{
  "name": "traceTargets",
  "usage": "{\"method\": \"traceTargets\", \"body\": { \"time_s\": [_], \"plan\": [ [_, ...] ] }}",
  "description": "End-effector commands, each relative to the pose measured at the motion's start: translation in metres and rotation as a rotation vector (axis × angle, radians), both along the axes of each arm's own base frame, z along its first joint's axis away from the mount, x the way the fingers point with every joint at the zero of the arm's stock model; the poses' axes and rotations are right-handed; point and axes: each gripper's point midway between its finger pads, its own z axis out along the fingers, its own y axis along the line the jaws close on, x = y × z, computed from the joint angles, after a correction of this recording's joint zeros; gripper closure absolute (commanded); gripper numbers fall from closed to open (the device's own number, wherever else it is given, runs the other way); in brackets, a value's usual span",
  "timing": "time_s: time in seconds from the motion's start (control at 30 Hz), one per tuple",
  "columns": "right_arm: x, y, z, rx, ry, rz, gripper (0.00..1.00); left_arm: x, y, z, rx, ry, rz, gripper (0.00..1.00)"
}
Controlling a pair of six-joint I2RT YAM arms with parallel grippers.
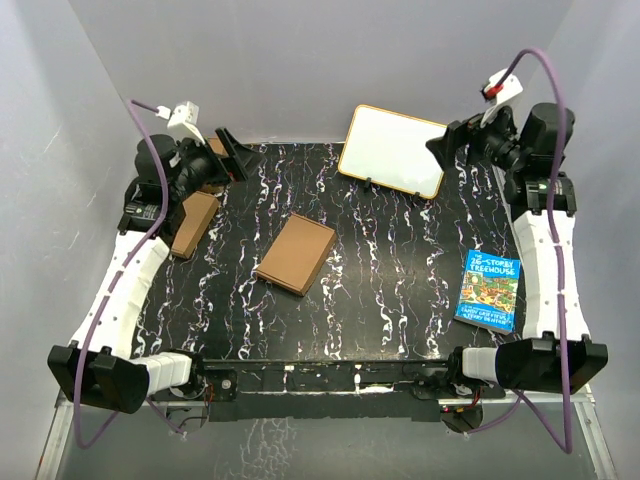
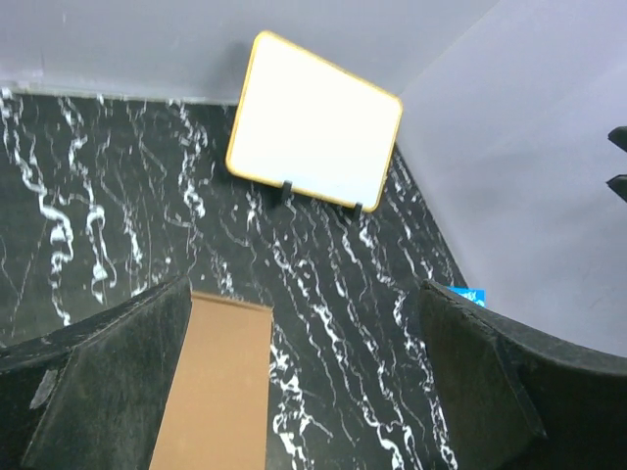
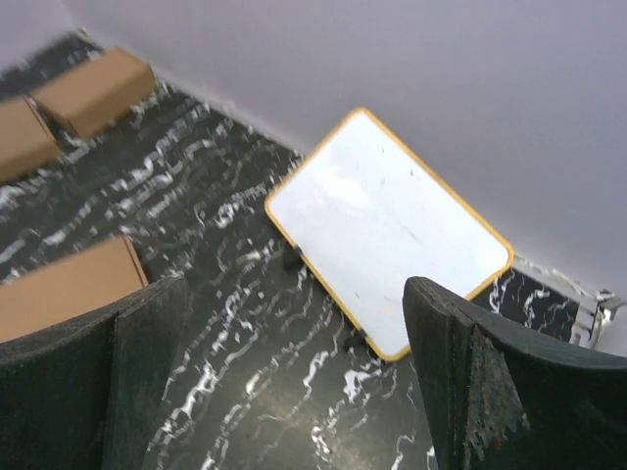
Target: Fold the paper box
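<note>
The paper box [image 1: 296, 254] is a flat, shallow brown cardboard mailer lying closed at the middle of the black marbled table [image 1: 380, 290]. It also shows in the left wrist view [image 2: 216, 382] beside the left finger, and in the right wrist view [image 3: 64, 289] at the left edge. My left gripper [image 1: 238, 157] is raised at the back left, open and empty [image 2: 304, 289], well away from the box. My right gripper [image 1: 440, 146] is raised at the back right, open and empty [image 3: 294, 284], above the table near the whiteboard.
A yellow-framed whiteboard [image 1: 392, 150] leans on the back wall. A blue book [image 1: 488, 290] lies at the right. A thicker brown carton [image 1: 194, 223] lies at the left, and a smaller brown carton [image 3: 93, 88] sits behind it near the left gripper. Grey walls enclose three sides.
</note>
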Motion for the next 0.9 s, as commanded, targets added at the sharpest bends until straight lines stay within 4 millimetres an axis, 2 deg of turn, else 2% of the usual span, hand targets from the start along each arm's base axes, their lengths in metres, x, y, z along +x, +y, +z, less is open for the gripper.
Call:
{"method": "traceTargets", "body": {
  "time_s": [0.0,0.17,0.33,0.6,0.87],
  "plan": [
    [-0.026,0.014,0.061,0.119,-0.044,0.029,0.0,-0.013,0.002,0.054,0.004,-0.109,-0.019,0.03],
    [-0.034,0.019,0.078,0.124,-0.068,0.057,0.0,-0.023,0.004,0.083,0.006,-0.168,-0.019,0.03],
    [-0.04,0.023,0.082,0.166,-0.049,0.063,0.0,-0.03,0.008,0.095,0.016,-0.201,-0.005,0.03],
    [-0.048,0.029,0.094,0.307,0.017,0.055,0.0,-0.029,0.009,0.083,0.029,-0.18,-0.004,0.03],
    [-0.04,0.017,0.091,0.292,0.006,-0.015,0.0,-0.03,0.009,0.078,0.035,-0.177,-0.009,0.03]
  ]
}}
